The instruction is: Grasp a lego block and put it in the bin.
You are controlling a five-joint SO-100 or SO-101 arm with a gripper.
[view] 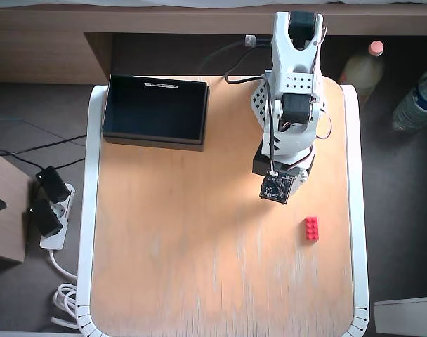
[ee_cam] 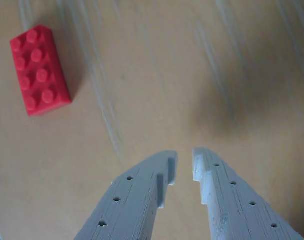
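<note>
The red lego block [ee_cam: 40, 70] lies flat on the wooden table, studs up, at the upper left of the wrist view. My gripper [ee_cam: 184, 160] hangs above bare table to the right of it and apart from it, jaws almost together with a narrow gap and nothing between them. In the overhead view the lego block [view: 312, 228] lies near the table's right edge, just below and right of my wrist camera [view: 277, 187], which hides the fingers. The black bin [view: 156, 112] stands at the table's far left corner, empty.
The white arm base [view: 292, 63] stands at the table's far middle-right. The table has a white rim [view: 91, 210]. Bottles [view: 416, 98] stand on the floor to the right, and a power strip with cables [view: 48, 210] lies to the left.
</note>
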